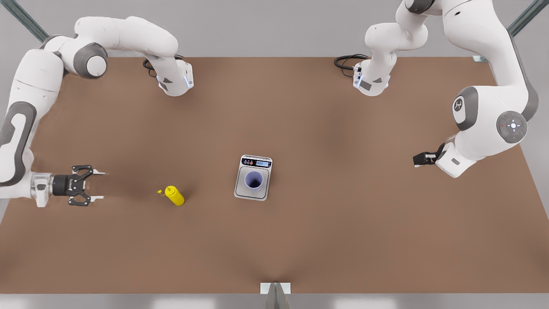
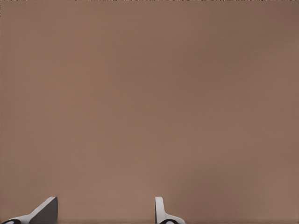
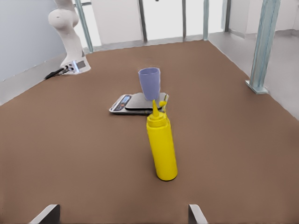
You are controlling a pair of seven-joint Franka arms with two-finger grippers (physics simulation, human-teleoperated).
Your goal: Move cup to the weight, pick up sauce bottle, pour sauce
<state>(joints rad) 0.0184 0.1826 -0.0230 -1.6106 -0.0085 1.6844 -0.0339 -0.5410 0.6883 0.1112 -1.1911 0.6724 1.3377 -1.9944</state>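
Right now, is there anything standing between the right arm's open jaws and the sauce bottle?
Nothing visible. The right gripper faces the sauce bottle across bare table. The cup and the weight stand beyond it. The left gripper waits apart.

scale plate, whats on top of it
The cup stands upright on the scale, inside the plate's edges and below its display strip. The patch of plate under the cup is covered. The cup's inside looks dark, so its contents cannot be told.
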